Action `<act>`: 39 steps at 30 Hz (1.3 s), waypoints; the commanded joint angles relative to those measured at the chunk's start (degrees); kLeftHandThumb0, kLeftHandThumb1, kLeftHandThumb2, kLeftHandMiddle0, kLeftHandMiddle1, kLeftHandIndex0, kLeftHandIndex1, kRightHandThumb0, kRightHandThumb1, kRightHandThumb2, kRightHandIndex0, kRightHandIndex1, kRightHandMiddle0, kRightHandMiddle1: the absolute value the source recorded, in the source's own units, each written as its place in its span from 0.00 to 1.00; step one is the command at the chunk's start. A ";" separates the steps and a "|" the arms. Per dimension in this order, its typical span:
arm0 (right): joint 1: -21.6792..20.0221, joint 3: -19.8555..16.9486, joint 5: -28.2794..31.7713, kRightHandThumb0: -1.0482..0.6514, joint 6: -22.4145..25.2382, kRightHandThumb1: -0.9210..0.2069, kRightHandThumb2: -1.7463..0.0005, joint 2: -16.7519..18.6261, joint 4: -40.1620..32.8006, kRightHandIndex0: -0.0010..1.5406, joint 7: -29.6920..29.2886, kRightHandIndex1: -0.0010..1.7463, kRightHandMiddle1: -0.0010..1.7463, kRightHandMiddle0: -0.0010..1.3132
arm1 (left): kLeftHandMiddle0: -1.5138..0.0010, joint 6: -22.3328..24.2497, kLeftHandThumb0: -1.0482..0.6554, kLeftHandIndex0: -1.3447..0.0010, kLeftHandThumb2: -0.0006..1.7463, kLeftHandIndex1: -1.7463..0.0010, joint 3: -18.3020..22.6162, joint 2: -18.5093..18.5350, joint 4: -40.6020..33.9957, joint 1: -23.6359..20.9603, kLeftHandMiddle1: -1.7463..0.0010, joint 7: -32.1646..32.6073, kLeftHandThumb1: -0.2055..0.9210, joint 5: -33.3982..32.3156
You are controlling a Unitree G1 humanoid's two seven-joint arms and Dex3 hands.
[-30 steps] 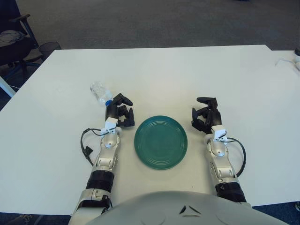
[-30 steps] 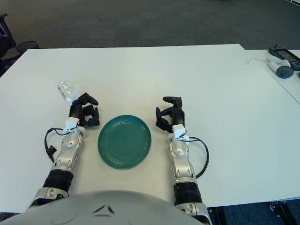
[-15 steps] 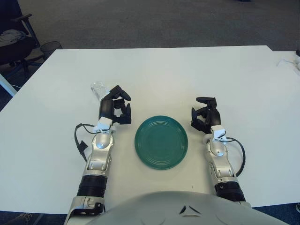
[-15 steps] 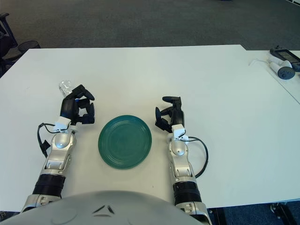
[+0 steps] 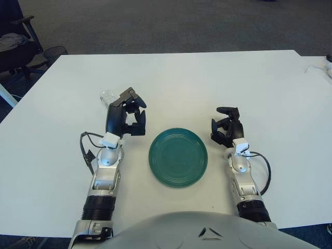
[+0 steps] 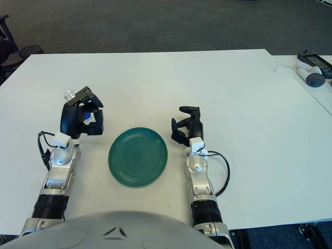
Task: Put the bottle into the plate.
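Since a second ago my left hand (image 5: 126, 115) had lifted up from beside the clear plastic water bottle (image 5: 107, 96). From both eyes the hand covered most of the bottle, so all I could see was its clear far end poking out past the knuckles, plus a bit of blue showing between the fingers in the right eye view. The bottle was lying on its side on the white table (image 5: 207, 78), up and to the left of the plate, well outside the rim. My left fingers were curled above it, with nothing in them. The forearm ran straight back toward me with the wrist tipped forward and slightly up.

My right hand (image 5: 226, 128) hadn't budged, sitting just right of the plate with its fingers curled in and nothing in them. Over at the far right edge of the table I could see some small devices (image 6: 312, 68) with a white cable.
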 commanded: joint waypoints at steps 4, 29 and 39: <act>1.35 -0.16 0.80 0.84 2.57 0.28 0.47 0.25 2.99 0.26 0.69 0.99 0.82 0.00 | 0.21 -3.73 0.33 0.52 0.78 0.00 0.76 1.64 -1.31 -0.58 0.00 -0.17 0.42 2.01; -0.90 -0.39 0.74 0.84 4.17 0.29 0.46 0.94 4.79 0.26 0.40 0.99 0.81 0.00 | 0.21 -15.75 0.34 0.54 0.77 0.00 8.75 30.10 34.10 -33.40 0.00 19.82 0.45 29.11; -1.27 -0.14 0.69 0.84 5.61 0.28 0.47 1.12 4.47 0.27 0.67 0.98 0.81 0.00 | 0.21 -15.55 0.33 0.53 0.78 0.00 -2.25 38.97 50.18 -42.55 0.00 27.80 0.43 40.06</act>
